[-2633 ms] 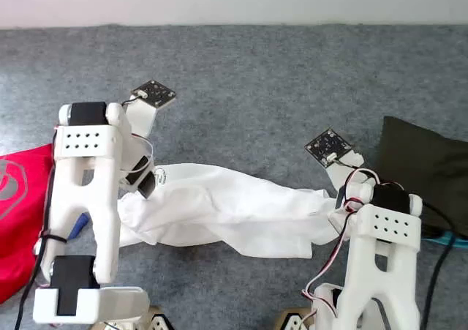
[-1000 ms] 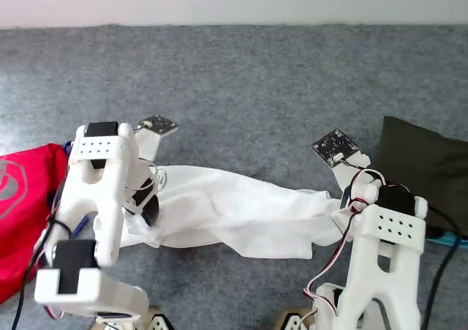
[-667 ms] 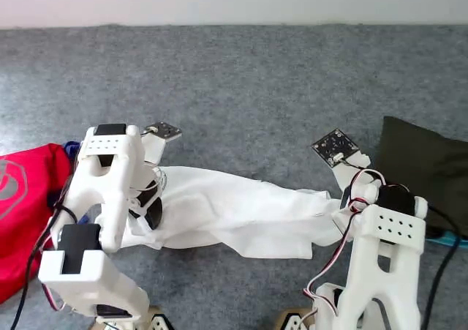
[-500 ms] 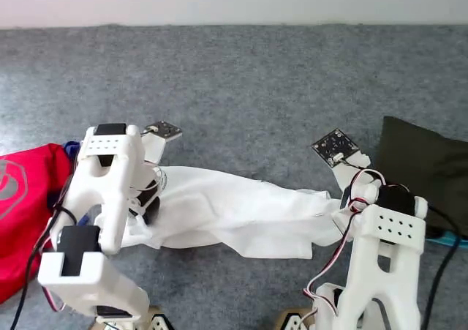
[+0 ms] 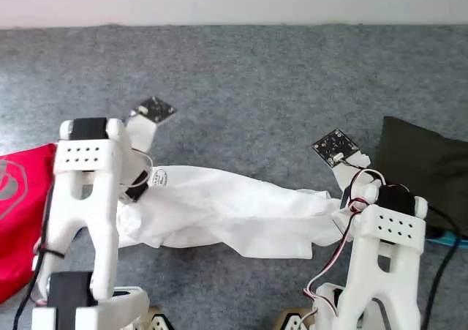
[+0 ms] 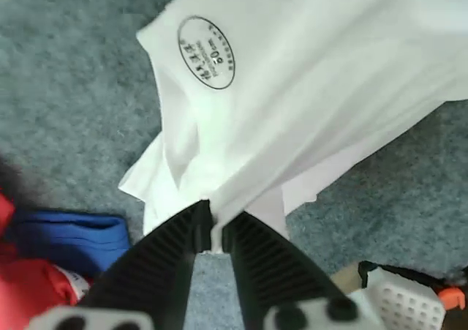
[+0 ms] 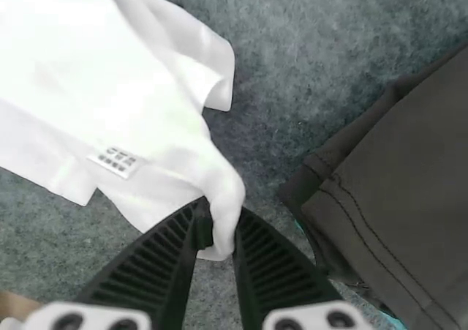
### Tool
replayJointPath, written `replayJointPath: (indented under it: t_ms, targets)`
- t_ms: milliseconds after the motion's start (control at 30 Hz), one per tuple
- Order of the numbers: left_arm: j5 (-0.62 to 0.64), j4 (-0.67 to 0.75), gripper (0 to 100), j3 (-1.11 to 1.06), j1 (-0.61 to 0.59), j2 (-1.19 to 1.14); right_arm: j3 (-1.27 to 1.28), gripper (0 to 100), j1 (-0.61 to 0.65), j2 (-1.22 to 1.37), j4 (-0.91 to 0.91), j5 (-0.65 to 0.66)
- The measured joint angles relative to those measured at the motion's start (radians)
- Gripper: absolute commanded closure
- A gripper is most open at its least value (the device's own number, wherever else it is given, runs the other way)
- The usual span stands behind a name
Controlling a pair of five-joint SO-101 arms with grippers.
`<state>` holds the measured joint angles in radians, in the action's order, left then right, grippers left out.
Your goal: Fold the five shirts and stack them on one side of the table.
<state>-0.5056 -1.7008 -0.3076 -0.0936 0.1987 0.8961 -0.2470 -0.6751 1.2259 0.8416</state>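
A white shirt (image 5: 227, 211) lies stretched in a crumpled band across the grey table (image 5: 263, 88) between the two arms. My left gripper (image 6: 216, 227) is shut on the white shirt (image 6: 292, 88) at its collar end, where a round printed label (image 6: 207, 52) faces up. At the other end my right gripper (image 7: 217, 231) is shut on a fold of the white shirt (image 7: 95, 88), beside a small sewn tag (image 7: 112, 159). In the high view the left arm (image 5: 84, 198) stands over the shirt's left end and the right arm (image 5: 384, 249) over its right end.
A red shirt (image 5: 18, 213) lies at the table's left edge, with blue cloth (image 6: 66, 235) beside it. A folded dark shirt (image 5: 424, 169) sits at the right edge, close to my right gripper, and shows as dark cloth (image 7: 395, 176) there too.
The left arm swung right and down over the shirt's collar end, then back left, tugging that end slightly. The right arm and its end of the shirt stayed still.
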Motion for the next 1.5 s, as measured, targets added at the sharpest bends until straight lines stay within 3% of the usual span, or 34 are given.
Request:
replayJointPath:
  t_ms: [500, 800, 967, 1300, 1500]
  targets:
    - [-0.005, -0.037, 99, 0.281, -0.015, 0.112, -0.103, 98.9, 0.003, -0.002, 0.068, 0.000]
    - [-0.006, -0.043, 99, 0.356, -0.127, 0.284, -0.155, 95.0, 0.155, -0.002, 0.292, 0.000]
    - [-0.043, -0.043, 99, 0.255, -0.210, 0.301, -0.155, 79.1, 0.204, -0.002, 0.405, 0.000]
    - [-0.060, 0.061, 99, 0.011, -0.219, 0.301, -0.318, 78.3, 0.227, -0.002, 0.526, -0.034]
    - [-0.054, 0.155, 99, -0.061, -0.226, 0.301, -0.324, 76.3, 0.477, -0.002, 0.526, -0.114]
